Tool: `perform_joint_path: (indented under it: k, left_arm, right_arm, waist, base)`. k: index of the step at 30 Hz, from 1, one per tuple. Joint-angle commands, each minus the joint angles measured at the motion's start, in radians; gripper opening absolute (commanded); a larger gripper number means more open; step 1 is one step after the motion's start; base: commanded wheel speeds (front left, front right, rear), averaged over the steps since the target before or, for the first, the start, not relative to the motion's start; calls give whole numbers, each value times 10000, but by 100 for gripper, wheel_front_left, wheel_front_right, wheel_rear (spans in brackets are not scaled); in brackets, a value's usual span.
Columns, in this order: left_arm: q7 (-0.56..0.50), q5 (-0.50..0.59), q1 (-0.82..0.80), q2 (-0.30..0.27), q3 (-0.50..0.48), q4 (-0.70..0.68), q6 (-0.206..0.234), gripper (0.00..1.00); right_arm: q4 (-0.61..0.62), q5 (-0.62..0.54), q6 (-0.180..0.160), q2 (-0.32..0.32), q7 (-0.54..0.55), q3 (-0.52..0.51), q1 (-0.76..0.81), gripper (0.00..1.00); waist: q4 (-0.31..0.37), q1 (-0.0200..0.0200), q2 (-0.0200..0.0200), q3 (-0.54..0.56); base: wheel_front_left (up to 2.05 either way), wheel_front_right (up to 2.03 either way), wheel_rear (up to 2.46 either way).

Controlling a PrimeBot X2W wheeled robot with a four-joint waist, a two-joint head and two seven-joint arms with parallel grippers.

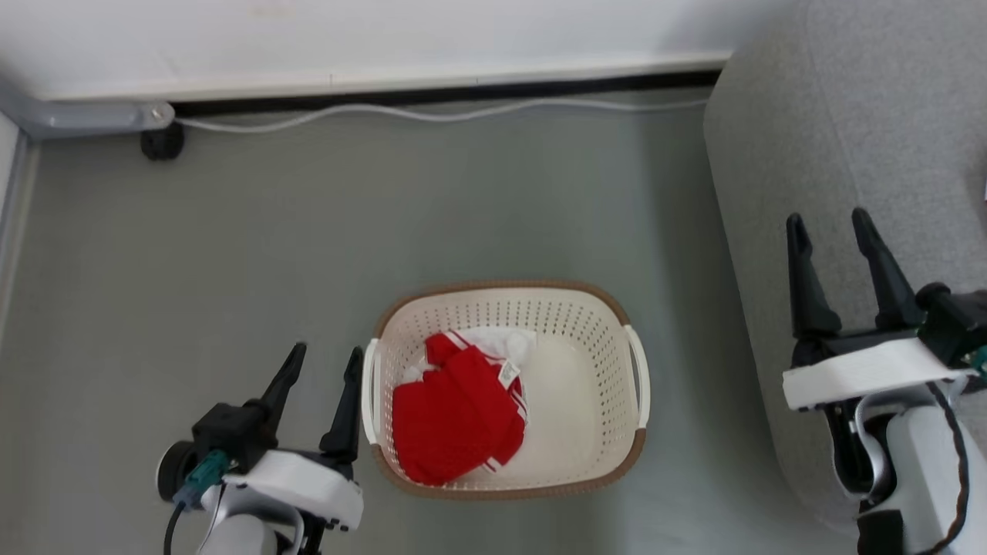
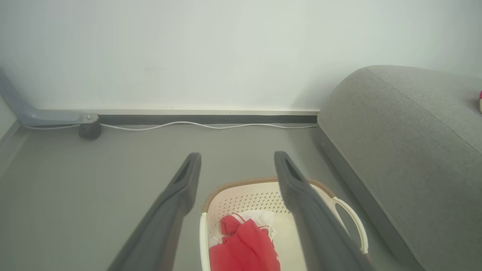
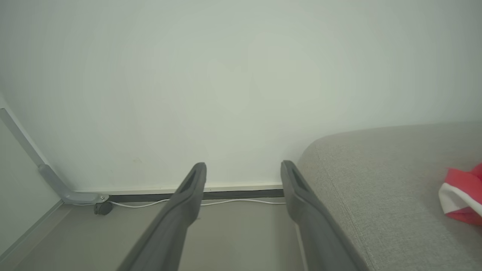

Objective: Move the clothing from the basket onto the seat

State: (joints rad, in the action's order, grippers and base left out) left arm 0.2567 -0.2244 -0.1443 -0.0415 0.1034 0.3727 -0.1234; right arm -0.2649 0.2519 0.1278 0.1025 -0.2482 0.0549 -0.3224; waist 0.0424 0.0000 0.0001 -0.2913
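On grey floor — basket near seat, wall behind.

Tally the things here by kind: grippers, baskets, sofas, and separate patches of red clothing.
Grippers: 2, left gripper and right gripper, both open.
Baskets: 1, the basket.
Sofas: 1, the sofa.
Red clothing patches: 2, the heap in the basket and the piece on the sofa; garments per heap cannot be told.
Total: 6.

Crumpled red clothing in the cream basket, left half; another red-and-white piece on the grey seat.
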Motion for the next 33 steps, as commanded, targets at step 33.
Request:
perform_joint_path:
  k: [33]
  left_arm:
    - [51, -947, -6528, -87, 5051, 5336, 482, 100]
  right_arm:
    - [1745, -125, 29, -28, -136, 760, -2665, 100]
  waist:
    - [790, 0, -1, -5378]
  base:
    - [0, 0, 0]
